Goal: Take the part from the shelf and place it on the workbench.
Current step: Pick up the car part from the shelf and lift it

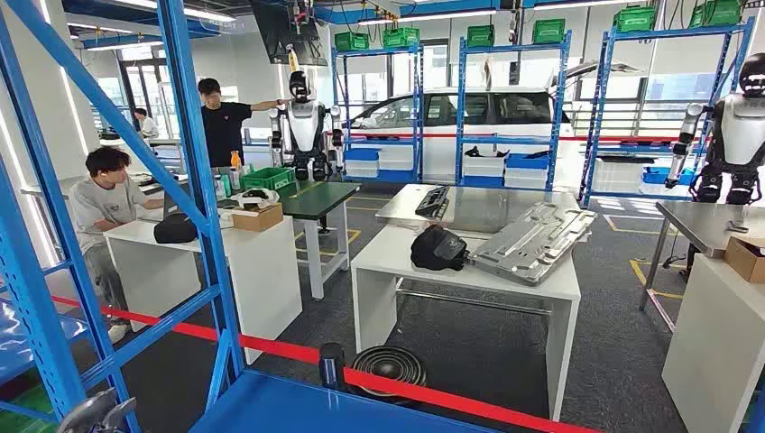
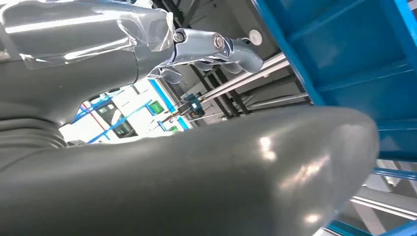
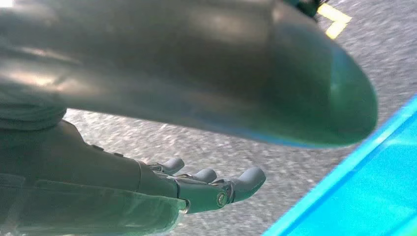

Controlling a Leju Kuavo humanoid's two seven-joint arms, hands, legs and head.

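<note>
Behind the blue shelf (image 1: pixel 203 180) frame that fills the near left of the head view, the robot stands with nothing in hand. The left hand (image 2: pixel 206 46) shows its fingers loosely stretched and apart beside a blue beam; the right hand (image 3: pixel 196 184) hangs over grey floor, fingers extended, holding nothing. A grey metal part (image 1: pixel 532 239) already lies on the far right corner of the white desk (image 1: pixel 388 262), next to a dark bag (image 1: pixel 439 248). No part on the shelf can be made out, so the pick seems not yet begun; next the hands must find one.
</note>
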